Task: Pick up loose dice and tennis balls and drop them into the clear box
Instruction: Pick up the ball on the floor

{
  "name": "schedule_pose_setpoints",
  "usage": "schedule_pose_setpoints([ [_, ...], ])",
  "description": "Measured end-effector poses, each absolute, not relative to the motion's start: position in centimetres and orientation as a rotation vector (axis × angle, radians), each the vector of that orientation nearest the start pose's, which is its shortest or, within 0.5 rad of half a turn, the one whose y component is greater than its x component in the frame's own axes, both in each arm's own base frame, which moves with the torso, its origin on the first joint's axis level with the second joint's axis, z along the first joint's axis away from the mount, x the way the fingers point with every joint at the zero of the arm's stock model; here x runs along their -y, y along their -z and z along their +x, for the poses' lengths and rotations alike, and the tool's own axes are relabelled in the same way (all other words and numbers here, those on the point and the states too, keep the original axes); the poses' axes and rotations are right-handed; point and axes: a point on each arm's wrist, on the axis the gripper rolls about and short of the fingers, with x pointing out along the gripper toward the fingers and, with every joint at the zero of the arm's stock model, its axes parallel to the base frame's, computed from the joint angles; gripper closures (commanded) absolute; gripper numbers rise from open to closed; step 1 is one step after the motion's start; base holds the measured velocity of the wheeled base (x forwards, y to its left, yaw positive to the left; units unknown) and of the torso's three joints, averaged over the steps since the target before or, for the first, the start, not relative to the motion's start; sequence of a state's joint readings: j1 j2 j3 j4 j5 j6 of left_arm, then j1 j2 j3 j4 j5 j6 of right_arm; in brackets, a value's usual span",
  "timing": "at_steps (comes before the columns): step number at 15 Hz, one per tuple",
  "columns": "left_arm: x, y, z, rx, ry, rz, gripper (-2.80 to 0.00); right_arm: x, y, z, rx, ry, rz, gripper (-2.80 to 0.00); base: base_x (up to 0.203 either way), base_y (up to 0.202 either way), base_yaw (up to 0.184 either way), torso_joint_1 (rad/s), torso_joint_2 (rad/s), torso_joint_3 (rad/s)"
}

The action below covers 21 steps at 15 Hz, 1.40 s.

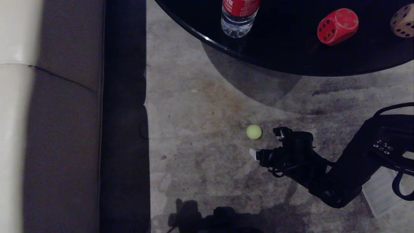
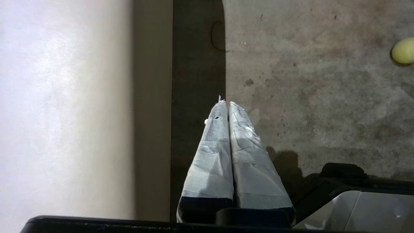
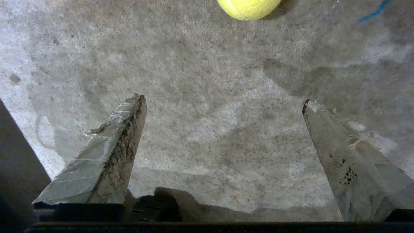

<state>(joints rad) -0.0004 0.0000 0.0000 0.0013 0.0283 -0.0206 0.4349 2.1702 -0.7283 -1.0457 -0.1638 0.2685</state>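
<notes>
Ball (image 1: 254, 132) is lying on the grey carpet (image 1: 207, 168), in front of the black table (image 1: 291, 61) and short of its rim. Right gripper (image 1: 263, 142) is hovering just beside the ball, on the side away from the sofa (image 1: 48, 129), fingers spread wide and holding nothing; in the right wrist view both taped fingers (image 3: 106, 155) are framing bare carpet, with the ball (image 3: 249, 8) ahead of the tips and not yet between them.

Step in hand, as judged: approach for the first pick, the ball. Next move is calling for the gripper to advance and drop so the ball sits between the fingers, then close; a round ball on carpet is likely to roll if one finger nudges it first.

Red die (image 1: 338, 26) and beige die (image 1: 402, 21) are sitting on the table, beyond the ball, untouched. A water bottle (image 1: 238, 16) is standing near the table's edge.

Left gripper (image 2: 226, 103) is parked near the sofa base, fingers pressed together, empty. A pale bin corner (image 2: 362, 210), possibly the clear box, is showing beside it.
</notes>
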Motion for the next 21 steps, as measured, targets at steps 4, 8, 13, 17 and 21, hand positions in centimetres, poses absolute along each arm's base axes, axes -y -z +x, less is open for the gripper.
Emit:
schedule_pose_setpoints([
  [4, -0.1, -7.5, -2.3, -0.001, -0.029, -0.021, 0.00, -14.9, -4.5, 32.9, -0.408, -0.217, 0.133, -2.80, 0.000, 0.000, 0.000, 0.003, 0.00, -0.179],
  [8, -0.1, -7.5, -2.3, -0.002, -0.027, -0.015, 0.00, -14.9, -4.9, 32.9, -0.395, -0.221, 0.136, -2.80, 0.000, 0.000, 0.000, 0.001, 0.00, -0.162],
  [13, -0.1, -7.5, -2.3, -0.001, -0.032, -0.036, 0.00, -14.9, -5.4, 33.2, -0.374, -0.217, 0.142, -2.80, 0.000, 0.000, 0.000, 0.000, 0.00, -0.018],
  [17, -0.1, -7.5, -2.3, -0.001, -0.032, -0.037, 0.00, -15.2, -6.0, 34.0, -0.335, -0.203, 0.140, -2.80, 0.000, 0.000, 0.000, 0.000, 0.00, 0.000],
  [21, -0.1, -7.5, -2.3, -0.001, -0.031, -0.037, 0.00, -15.6, -5.9, 36.1, -0.283, -0.134, 0.124, -2.80, 0.000, 0.000, 0.000, 0.000, 0.00, 0.000],
])
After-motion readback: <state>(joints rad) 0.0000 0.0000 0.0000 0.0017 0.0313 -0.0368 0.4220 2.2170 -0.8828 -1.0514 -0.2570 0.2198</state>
